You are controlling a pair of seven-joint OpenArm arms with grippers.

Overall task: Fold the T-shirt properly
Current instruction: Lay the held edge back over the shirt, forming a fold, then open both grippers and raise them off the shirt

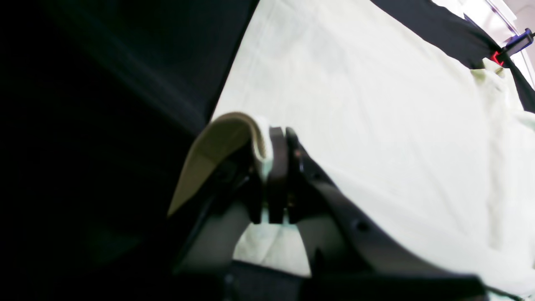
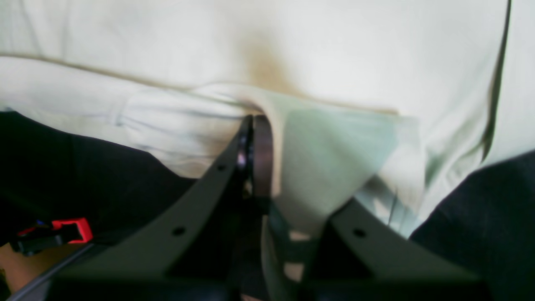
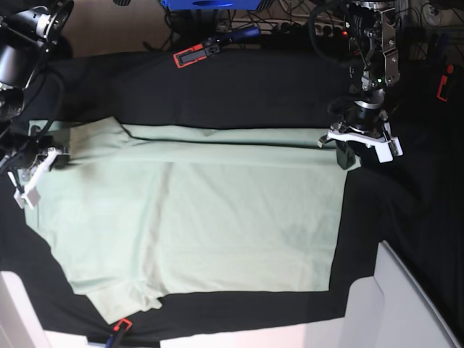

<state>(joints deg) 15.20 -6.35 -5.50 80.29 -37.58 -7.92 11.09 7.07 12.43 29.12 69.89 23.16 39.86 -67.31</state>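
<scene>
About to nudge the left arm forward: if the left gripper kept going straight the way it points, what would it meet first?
The left gripper is shut on the T-shirt edge, fingers angled down. Straight on, it would likely press the held fabric into the rest of the T-shirt just beyond; depth is unclear in the wrist view.

T-shirt (image 3: 217, 217) spread flat on table cloth (image 3: 254, 87).
Left gripper (image 3: 346, 156) at far right corner, right gripper (image 3: 54, 156) at far left corner.

Both wrist views are blurred; the T-shirt (image 2: 334, 50) runs past the frame edges.
</scene>
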